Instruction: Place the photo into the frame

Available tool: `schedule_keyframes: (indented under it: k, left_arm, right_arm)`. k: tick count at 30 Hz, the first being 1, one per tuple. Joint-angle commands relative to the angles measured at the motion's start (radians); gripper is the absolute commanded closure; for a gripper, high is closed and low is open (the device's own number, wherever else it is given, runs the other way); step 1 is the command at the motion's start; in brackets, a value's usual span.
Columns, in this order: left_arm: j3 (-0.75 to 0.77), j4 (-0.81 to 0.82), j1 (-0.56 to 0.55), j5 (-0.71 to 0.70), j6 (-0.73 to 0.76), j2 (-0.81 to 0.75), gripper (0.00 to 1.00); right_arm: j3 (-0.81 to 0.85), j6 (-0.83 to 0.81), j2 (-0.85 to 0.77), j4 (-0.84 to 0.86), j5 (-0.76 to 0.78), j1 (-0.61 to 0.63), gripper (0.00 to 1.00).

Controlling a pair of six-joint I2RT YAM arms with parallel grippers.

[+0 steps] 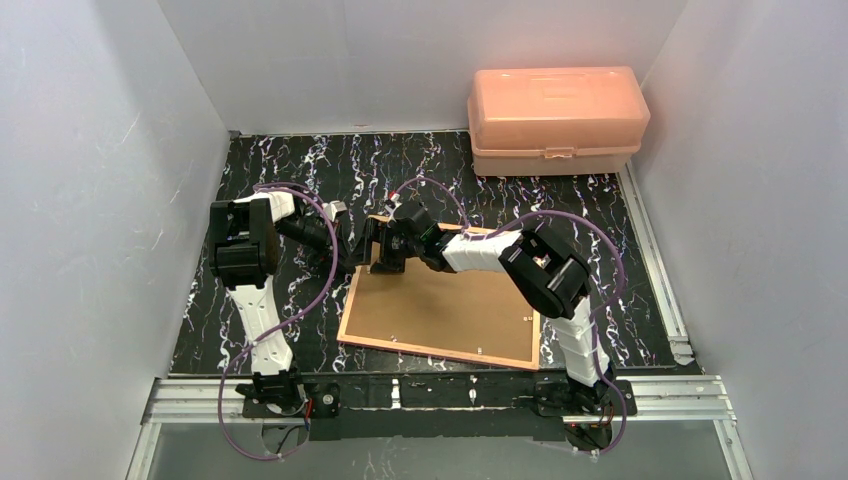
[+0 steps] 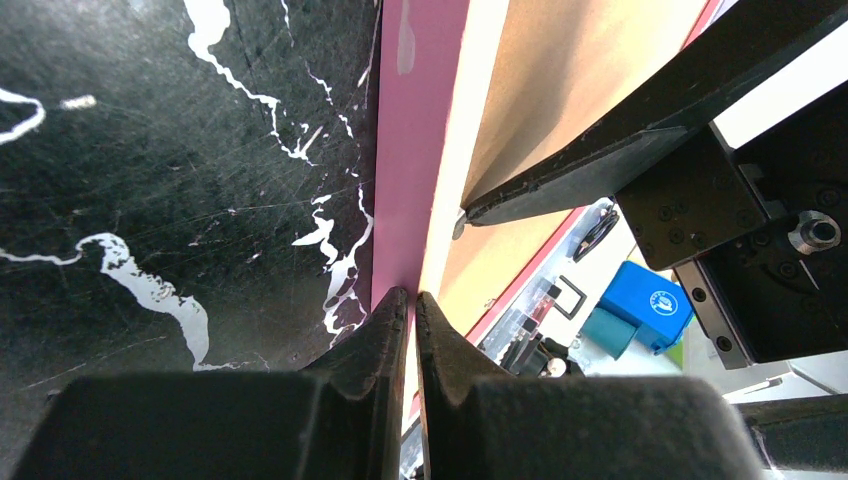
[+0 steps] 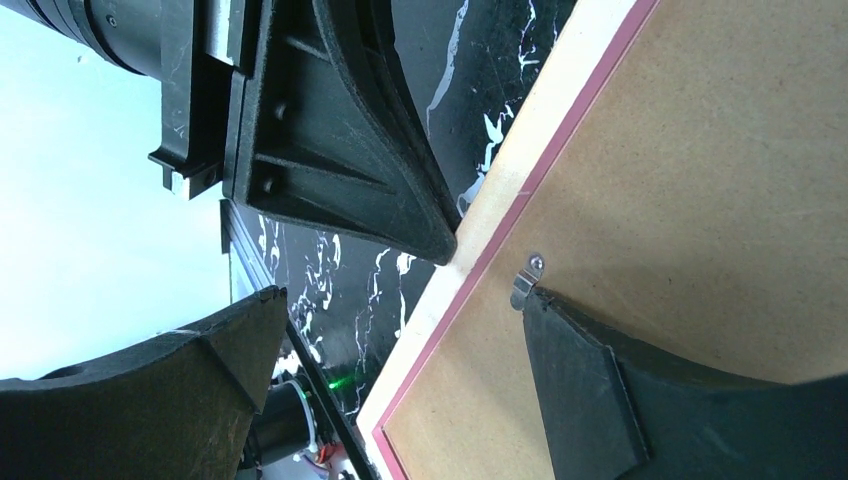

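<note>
The frame (image 1: 352,318) lies face down on the black marbled table, its tan back up, with the brown backing board (image 1: 450,300) set in it. The photo is hidden. My left gripper (image 1: 362,240) is shut at the frame's far left edge; in the left wrist view its jaws (image 2: 412,295) rest against the pink-and-tan rim (image 2: 415,150). My right gripper (image 1: 392,252) is open across the same corner. In the right wrist view (image 3: 400,300) one finger rests on the backing board (image 3: 720,180) beside a small metal clip (image 3: 525,280); the other is outside the frame rim (image 3: 520,180).
A peach plastic box (image 1: 556,118) stands at the back right. White walls close in the table on three sides. Metal rails run along the right edge (image 1: 655,260) and the near edge by the arm bases.
</note>
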Motion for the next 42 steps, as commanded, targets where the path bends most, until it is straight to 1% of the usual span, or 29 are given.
schedule_keyframes:
  k: [1, 7, 20, 30, 37, 42]
  left_arm:
    - [-0.005, -0.001, -0.016, -0.014, 0.011, -0.024, 0.96]
    - [-0.004, -0.001, -0.016, -0.014, 0.011, -0.024, 0.96]
    - [-0.008, -0.001, -0.017, -0.012, 0.010, -0.027, 0.96]
    - [-0.007, -0.001, -0.017, -0.011, 0.010, -0.028, 0.96]
    - [-0.009, -0.005, -0.017, -0.012, 0.016, -0.029, 0.96]
    - [0.002, -0.014, -0.017, -0.009, 0.016, -0.029, 0.96]
  right_arm:
    - [0.033, 0.017, 0.046, 0.020, -0.006, 0.022, 0.04]
    - [0.029, 0.028, 0.056, 0.027, 0.006, 0.025, 0.04]
    - [0.031, 0.020, 0.047, 0.015, 0.096, 0.028, 0.04]
    - [0.001, 0.060, 0.036, 0.032, 0.181, 0.063, 0.04]
    - [-0.014, 0.073, 0.016, 0.015, 0.252, 0.081, 0.04]
    - [-0.003, 0.062, 0.013, 0.015, 0.235, 0.082, 0.04]
